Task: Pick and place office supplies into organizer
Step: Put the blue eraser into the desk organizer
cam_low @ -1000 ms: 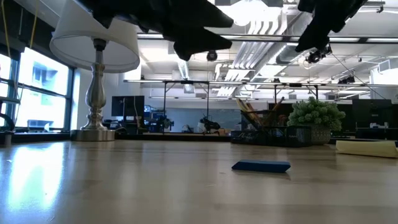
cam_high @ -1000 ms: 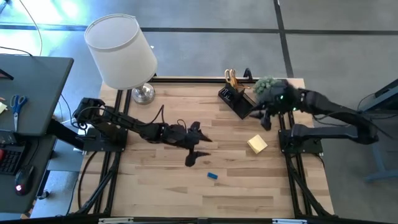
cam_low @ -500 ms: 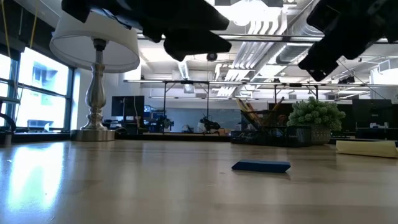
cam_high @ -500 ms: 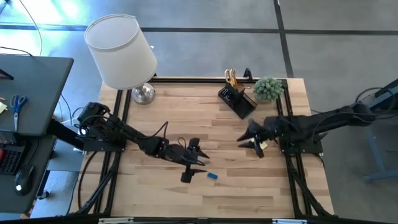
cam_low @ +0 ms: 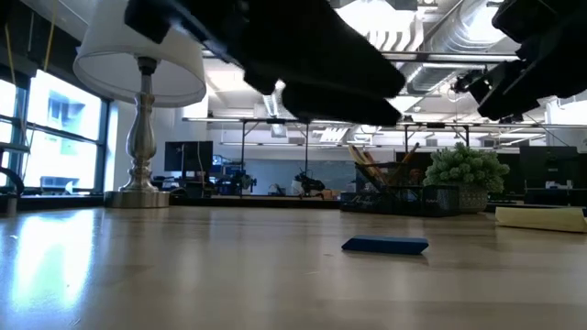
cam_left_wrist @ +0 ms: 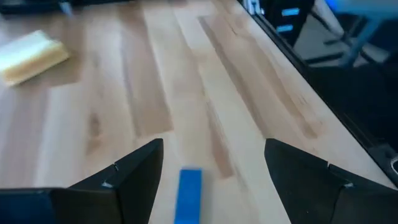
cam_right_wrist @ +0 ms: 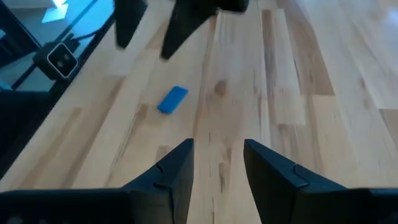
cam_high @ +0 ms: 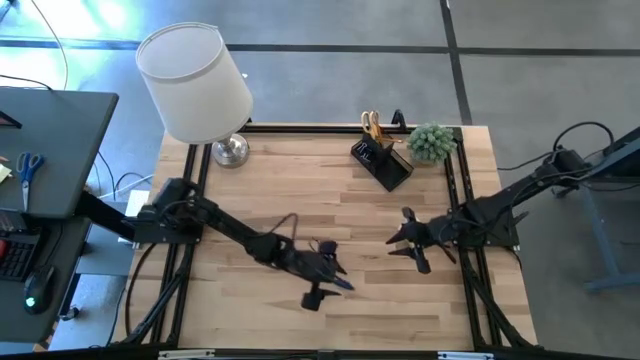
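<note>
A small blue eraser [cam_high: 345, 285] lies flat on the wooden table, right of centre toward the near edge. My left gripper [cam_high: 332, 278] hovers open just above it, and in its wrist view the eraser [cam_left_wrist: 188, 193] lies between and ahead of the two fingers. My right gripper [cam_high: 398, 242] stands open at the table's right side, pointing toward the left, with nothing between its fingers [cam_right_wrist: 180, 168]. The yellow sticky-note pad [cam_low: 541, 217] is hidden under that gripper in the high view. The black organizer [cam_high: 382, 160] stands at the far right, holding yellow-handled scissors [cam_high: 371, 125].
A white-shaded lamp [cam_high: 195, 80] stands at the far left corner. A small green plant [cam_high: 430, 140] sits beside the organizer. A grey desk [cam_high: 50, 150] with blue-handled scissors stands off the table's left. Bare wood lies along the near edge and around the table's middle.
My left gripper has gone toward the near edge and the right, sinking down over the blue eraser. My right gripper has swung away from the organizer and plant toward the near edge, dropped lower over the sticky-note pad, and turned toward the table's left.
</note>
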